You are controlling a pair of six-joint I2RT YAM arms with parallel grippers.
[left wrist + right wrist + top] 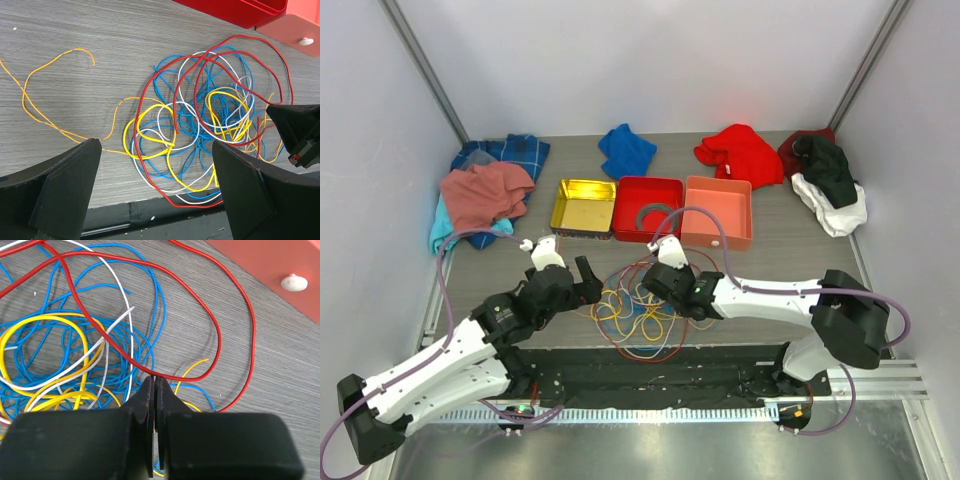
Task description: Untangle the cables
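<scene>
Top external view: the cables lie in a messy pile on the counter, between the two arms. The left fingers are spread wide over the pile. The right fingers are pressed together, with their tips touching the red cable.

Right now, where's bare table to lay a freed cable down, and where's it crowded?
Crowded: the cables fill the gap between the two arms, with the red tray right behind. Free: the table between salmon tray and white cloth; the back strip between blue cloth and red cloth; beside the cables, wood crossed only by one orange cable.
</scene>
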